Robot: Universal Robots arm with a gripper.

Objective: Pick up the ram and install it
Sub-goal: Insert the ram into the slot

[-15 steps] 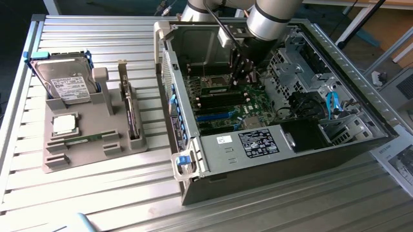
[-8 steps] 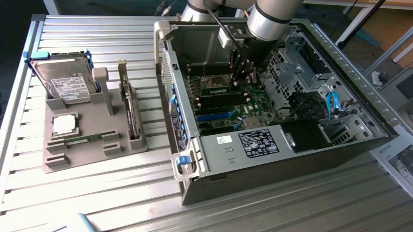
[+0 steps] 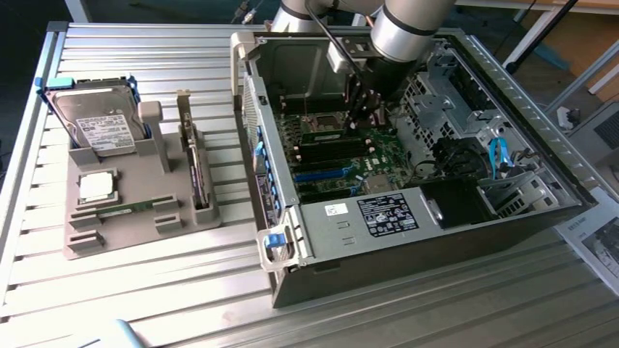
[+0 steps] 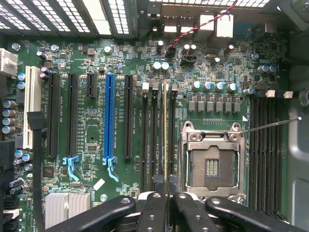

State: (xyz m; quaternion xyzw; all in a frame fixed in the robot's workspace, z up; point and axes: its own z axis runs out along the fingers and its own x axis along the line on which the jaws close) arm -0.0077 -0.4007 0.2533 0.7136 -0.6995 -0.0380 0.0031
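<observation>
ram [image 4: 165, 135] in end effector [image 4: 168, 197] (at memory slots [image 4: 146, 140])

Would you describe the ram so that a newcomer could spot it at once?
In the open computer case, find the square silver processor socket. Among the long black slots beside it, the ram is the one thin pale-edged stick, held by the jaws.

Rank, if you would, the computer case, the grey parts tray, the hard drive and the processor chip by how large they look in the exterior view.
1. computer case
2. grey parts tray
3. hard drive
4. processor chip
</observation>
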